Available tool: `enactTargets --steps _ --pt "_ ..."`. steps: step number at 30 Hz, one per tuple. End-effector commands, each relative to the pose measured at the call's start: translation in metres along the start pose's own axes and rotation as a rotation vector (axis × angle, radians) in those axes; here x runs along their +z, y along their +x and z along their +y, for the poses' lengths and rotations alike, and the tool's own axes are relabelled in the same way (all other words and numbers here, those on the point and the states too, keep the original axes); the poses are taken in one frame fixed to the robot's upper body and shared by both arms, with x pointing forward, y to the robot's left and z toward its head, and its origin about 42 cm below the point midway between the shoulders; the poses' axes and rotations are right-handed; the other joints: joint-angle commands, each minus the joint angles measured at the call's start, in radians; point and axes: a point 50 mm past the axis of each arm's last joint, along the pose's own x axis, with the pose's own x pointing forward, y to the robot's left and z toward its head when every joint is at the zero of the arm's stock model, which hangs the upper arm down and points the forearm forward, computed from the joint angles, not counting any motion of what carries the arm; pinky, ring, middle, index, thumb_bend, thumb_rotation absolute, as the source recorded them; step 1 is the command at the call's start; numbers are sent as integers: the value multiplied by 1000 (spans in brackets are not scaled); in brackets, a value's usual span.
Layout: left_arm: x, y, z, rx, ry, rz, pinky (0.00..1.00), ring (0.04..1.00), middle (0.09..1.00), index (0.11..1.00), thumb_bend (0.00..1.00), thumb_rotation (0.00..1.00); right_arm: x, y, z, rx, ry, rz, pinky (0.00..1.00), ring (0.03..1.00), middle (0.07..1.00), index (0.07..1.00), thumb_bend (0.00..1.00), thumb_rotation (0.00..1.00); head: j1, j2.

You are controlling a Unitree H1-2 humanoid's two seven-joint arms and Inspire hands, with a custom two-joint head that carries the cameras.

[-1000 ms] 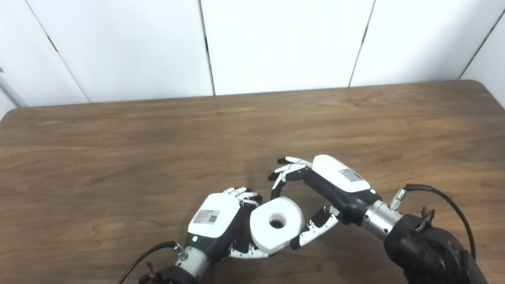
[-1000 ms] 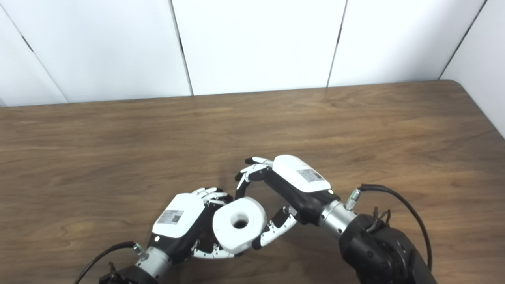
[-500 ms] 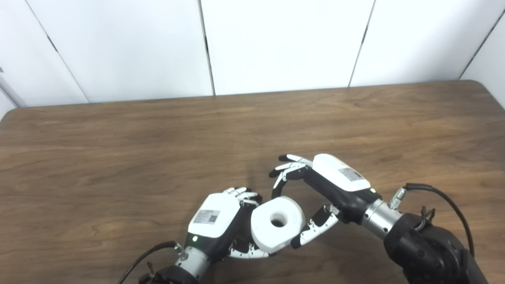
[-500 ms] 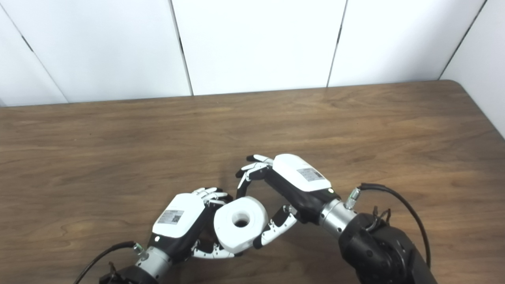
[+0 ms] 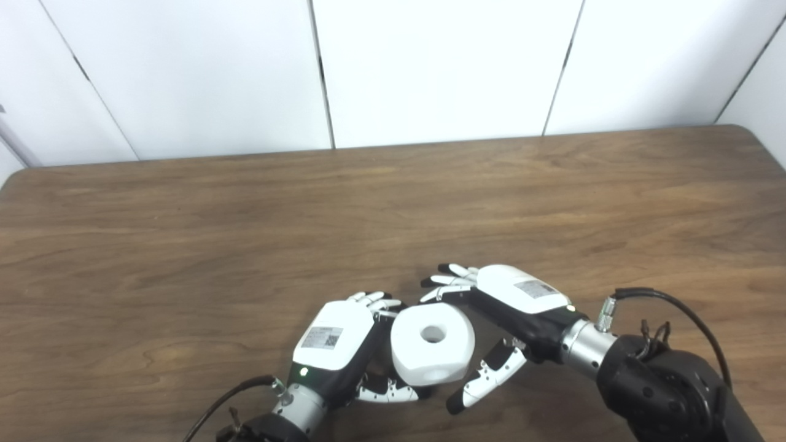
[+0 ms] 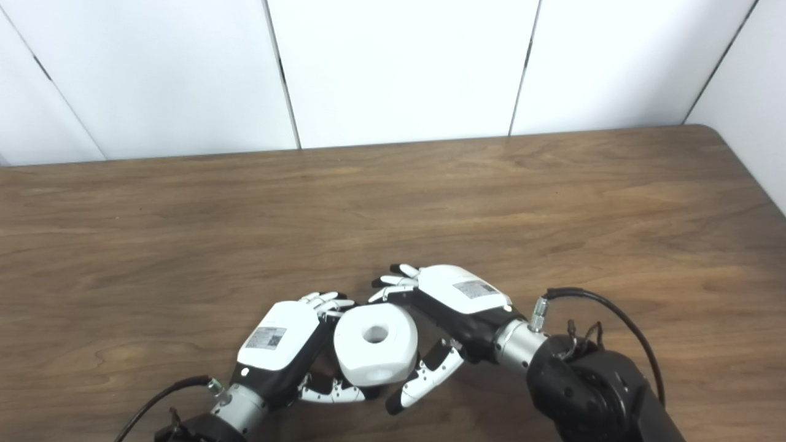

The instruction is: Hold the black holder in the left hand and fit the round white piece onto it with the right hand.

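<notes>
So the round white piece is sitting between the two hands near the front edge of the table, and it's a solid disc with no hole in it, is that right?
Not quite. The round white piece does sit between the left hand and the right hand near the table's front edge, but it is not solid: the left eye view shows a round hole through its middle.

left hand [image 6: 279, 344]: curled beside white ring [image 6: 376, 345] | right hand [image 6: 451, 310]: fingers spread around ring's far side | wooden table [image 6: 184, 233]
</notes>
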Motion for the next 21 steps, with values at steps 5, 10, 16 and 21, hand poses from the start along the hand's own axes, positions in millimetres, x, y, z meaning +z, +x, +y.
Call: enactTargets --steps 5,10,16,21 --pt "-16 -13 -40 -252 -14 103 873 883 812 489 519 56 8 -3 -16 -44 -55 -20 1000 1000 968 816 1000 455 0 1" --pt "-17 -13 -40 -257 -12 100 874 885 814 489 518 56 8 -2 -16 -46 -58 -14 1000 1000 972 822 1000 456 -2 3" --pt "-17 -12 -40 -260 -7 100 874 884 815 489 518 56 7 -1 -16 -49 -51 -7 1000 1000 976 825 1000 443 -2 3" --pt "-19 -12 -40 -253 -10 100 871 881 813 489 518 56 8 -1 -17 -57 -43 -5 1000 1000 984 843 1000 440 -2 -3"
